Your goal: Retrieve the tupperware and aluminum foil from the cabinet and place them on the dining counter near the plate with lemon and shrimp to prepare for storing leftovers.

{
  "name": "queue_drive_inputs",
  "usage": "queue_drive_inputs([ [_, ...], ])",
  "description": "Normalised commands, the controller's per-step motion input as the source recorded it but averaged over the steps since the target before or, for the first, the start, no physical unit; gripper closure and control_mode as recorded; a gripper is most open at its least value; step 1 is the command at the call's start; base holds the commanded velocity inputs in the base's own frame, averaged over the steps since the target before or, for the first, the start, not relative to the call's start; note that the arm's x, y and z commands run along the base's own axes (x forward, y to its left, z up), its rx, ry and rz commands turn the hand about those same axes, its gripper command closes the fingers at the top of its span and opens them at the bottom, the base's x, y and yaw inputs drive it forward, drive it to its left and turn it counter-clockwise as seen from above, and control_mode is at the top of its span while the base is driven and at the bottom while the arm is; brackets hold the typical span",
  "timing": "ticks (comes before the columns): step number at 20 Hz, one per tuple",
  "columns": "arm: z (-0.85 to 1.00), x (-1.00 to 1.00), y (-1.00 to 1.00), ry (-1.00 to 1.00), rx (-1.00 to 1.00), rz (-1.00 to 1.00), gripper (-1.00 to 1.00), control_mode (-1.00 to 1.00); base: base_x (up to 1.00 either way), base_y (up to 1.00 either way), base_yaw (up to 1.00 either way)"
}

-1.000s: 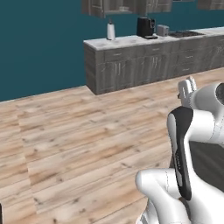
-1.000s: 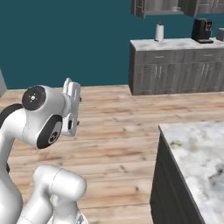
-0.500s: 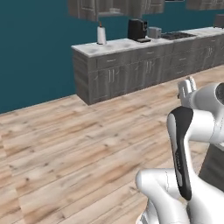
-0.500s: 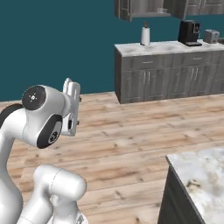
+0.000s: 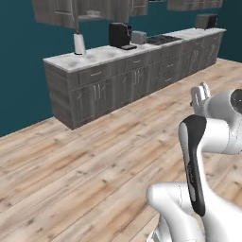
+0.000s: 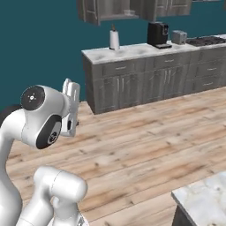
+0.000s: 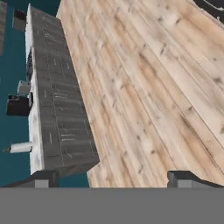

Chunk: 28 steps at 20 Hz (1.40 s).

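The gripper [image 7: 113, 179] stands with its jaws wide apart and nothing between them, its dark fingertips [image 7: 181, 178] over the pale wood-plank floor [image 5: 90, 165]. In the left base view, a grey wood-grain wall cabinet [image 5: 61, 9] hangs at 11 o'clock, above a long run of grey drawer units with a marble table top [image 5: 106, 52]. On that table stand a white paper-towel roll [image 5: 79, 44] and a black coffee machine [image 5: 120, 35]. In the right base view, a white-and-grey marble corner of the dining counter [image 6: 207, 202] shows at 5 o'clock.
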Motion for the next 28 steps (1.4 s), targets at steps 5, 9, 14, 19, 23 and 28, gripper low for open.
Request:
queue_drive_inputs([
  [5,0.0,0.0,0.0,0.0,0.0,0.0,-1.0,1.0,1.0,0.0,-0.24],
  [9,0.0,0.0,0.0,0.0,0.0,0.0,-1.0,1.0,1.0,0.0,-0.03],
  [14,0.0,0.0,0.0,0.0,0.0,0.0,-1.0,1.0,1.0,-0.05,0.02],
  [19,0.0,0.0,0.0,0.0,0.0,0.0,-1.0,1.0,1.0,-0.28,0.21],
  [23,0.0,0.0,0.0,0.0,0.0,0.0,-1.0,1.0,1.0,-0.32,0.28],
  [28,0.0,0.0,0.0,0.0,0.0,0.0,-1.0,1.0,1.0,-0.41,0.31],
])
